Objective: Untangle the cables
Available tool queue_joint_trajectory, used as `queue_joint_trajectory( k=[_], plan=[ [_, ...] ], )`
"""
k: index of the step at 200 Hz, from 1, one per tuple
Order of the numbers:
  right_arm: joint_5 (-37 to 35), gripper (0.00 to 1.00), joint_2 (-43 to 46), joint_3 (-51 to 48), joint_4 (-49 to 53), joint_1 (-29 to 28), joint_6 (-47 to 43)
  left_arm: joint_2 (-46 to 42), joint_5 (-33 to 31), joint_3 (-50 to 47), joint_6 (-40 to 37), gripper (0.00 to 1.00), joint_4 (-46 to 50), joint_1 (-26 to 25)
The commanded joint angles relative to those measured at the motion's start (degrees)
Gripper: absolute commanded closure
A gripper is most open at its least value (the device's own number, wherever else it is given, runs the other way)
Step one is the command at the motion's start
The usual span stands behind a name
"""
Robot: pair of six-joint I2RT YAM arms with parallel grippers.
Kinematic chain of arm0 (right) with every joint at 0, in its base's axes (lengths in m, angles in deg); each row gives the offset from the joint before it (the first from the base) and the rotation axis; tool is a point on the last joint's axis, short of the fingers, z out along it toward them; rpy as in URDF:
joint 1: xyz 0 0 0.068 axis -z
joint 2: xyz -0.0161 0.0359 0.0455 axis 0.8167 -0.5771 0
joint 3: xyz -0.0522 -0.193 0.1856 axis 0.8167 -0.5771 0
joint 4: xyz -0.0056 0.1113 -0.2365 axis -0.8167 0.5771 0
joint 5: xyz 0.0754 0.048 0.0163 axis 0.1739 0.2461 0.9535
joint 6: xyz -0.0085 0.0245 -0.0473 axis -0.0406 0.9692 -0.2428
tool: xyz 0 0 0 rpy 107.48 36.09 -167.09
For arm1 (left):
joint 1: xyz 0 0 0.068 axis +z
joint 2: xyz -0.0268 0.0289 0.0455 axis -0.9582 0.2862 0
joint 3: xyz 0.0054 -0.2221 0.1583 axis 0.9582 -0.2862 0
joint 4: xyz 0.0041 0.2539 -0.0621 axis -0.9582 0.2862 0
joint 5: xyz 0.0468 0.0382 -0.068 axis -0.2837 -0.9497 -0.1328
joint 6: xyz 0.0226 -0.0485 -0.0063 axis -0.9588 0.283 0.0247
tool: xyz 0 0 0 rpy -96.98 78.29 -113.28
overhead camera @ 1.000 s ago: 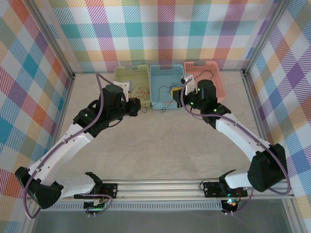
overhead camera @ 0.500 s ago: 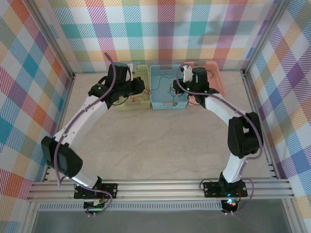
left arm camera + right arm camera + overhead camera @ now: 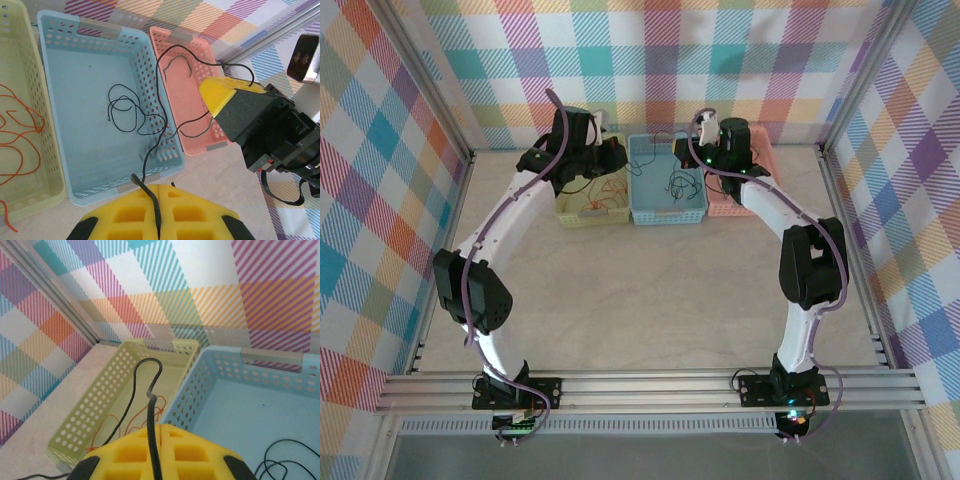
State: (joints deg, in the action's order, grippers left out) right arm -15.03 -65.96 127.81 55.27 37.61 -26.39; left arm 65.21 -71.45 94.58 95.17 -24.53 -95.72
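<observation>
A thin black cable [image 3: 159, 125] is pinched at one end in my shut left gripper [image 3: 159, 189]. It rises over the blue basket's [image 3: 57, 185] near rim and crosses toward the pink basket [image 3: 172, 42] and my right gripper [image 3: 218, 96]. More black cable [image 3: 124, 107] lies looped on the blue basket's floor. My right gripper [image 3: 159, 428] is shut on a black cable [image 3: 149, 371] that arches above the yellow basket [image 3: 107, 385]. Orange-red cable [image 3: 22, 135] lies in the yellow basket. From above, the left gripper [image 3: 608, 152] and right gripper [image 3: 700, 152] hover over the baskets' far side.
Yellow [image 3: 570, 212], blue [image 3: 668, 214] and pink [image 3: 760, 170] baskets stand side by side against the plaid back wall. An aluminium frame rail [image 3: 650, 392] runs along the near edge. Beige table surface [image 3: 640, 300] lies between the baskets and the arm bases.
Both arms have stretched out from in front of the baskets to above their far side, carrying black cable. Both grippers have stayed shut.
</observation>
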Motion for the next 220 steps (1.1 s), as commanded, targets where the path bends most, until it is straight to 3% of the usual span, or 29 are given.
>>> queue_joint_trajectory(
  k=[1, 40, 58, 76, 89, 103, 118, 142, 170, 189, 220],
  plan=[
    [-0.9, 1.00, 1.7, 1.9, -2.7, 0.2, 1.5, 2.2, 1.1, 3.1, 0.3, 1.00, -0.6, 0.3],
    [-5.2, 0.96, -4.5, 5.9, 2.6, 1.0, 1.3, 13.0, 4.0, 12.0, 1.7, 1.00, 3.1, 0.3],
    [-8.1, 0.82, -5.4, 5.4, 3.1, 1.4, 2.3, 18.2, 4.9, 15.4, 1.8, 1.00, 4.6, 0.2],
    [-8.7, 0.59, -6.0, 5.8, 4.5, 1.8, 2.5, 22.7, 4.6, 18.9, 1.1, 1.00, 7.2, 0.1],
    [-8.6, 0.48, -5.4, 5.9, 6.5, 1.9, 1.4, 24.9, 4.2, 21.0, 0.4, 0.79, 9.2, 0.0],
    [-9.5, 0.42, -3.4, 5.3, 8.9, 1.9, -0.5, 24.6, 3.4, 20.4, -0.2, 0.43, 9.7, -0.2],
    [-11.7, 0.38, -0.7, 3.9, 11.4, 1.9, -2.0, 20.7, 1.0, 16.1, -1.1, 0.21, 8.2, -0.9],
    [-11.1, 0.36, 5.5, -2.0, 11.0, 1.9, -3.3, 11.0, -3.7, 6.3, -2.3, 0.06, 5.0, -1.9],
    [-11.9, 0.34, 16.8, -14.3, 8.6, 2.0, -3.1, -7.0, -10.6, -15.7, -2.6, 0.01, -7.1, -2.3],
    [-15.5, 0.33, 25.1, -24.0, 6.3, 1.9, -4.0, -19.6, -19.2, -30.3, -3.2, 0.00, -15.0, -2.3],
    [-21.9, 0.28, 38.7, -39.6, 3.6, 2.0, -8.8, -37.1, -42.2, -48.9, -6.4, 0.00, -21.1, -2.3]
  ],
)
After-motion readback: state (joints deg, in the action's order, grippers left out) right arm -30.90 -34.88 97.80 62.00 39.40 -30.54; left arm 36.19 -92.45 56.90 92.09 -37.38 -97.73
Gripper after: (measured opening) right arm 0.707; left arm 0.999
